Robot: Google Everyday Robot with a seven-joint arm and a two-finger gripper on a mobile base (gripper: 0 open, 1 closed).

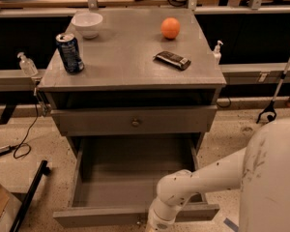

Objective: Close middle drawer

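The middle drawer (135, 215) of the grey cabinet (130, 62) is pulled far out toward me. Its deep plain box (135, 173) is open and empty, and its low front panel runs along the bottom edge of the camera view. Its knob shows just left of my arm. My white arm (183, 187) bends down in front of the drawer's front right part and leaves the view at the bottom. My gripper is out of view below the frame. The taller-fronted drawer (135, 122) above, with a small brass knob, is pushed in.
On the cabinet top stand a blue can (70, 52), a white bowl (87, 24), an orange (170, 28) and a dark snack bar (172, 60). Sanitiser bottles (27, 64) stand on the side rails. A cable (24, 139) and a black bar (29, 197) lie on the floor at left.
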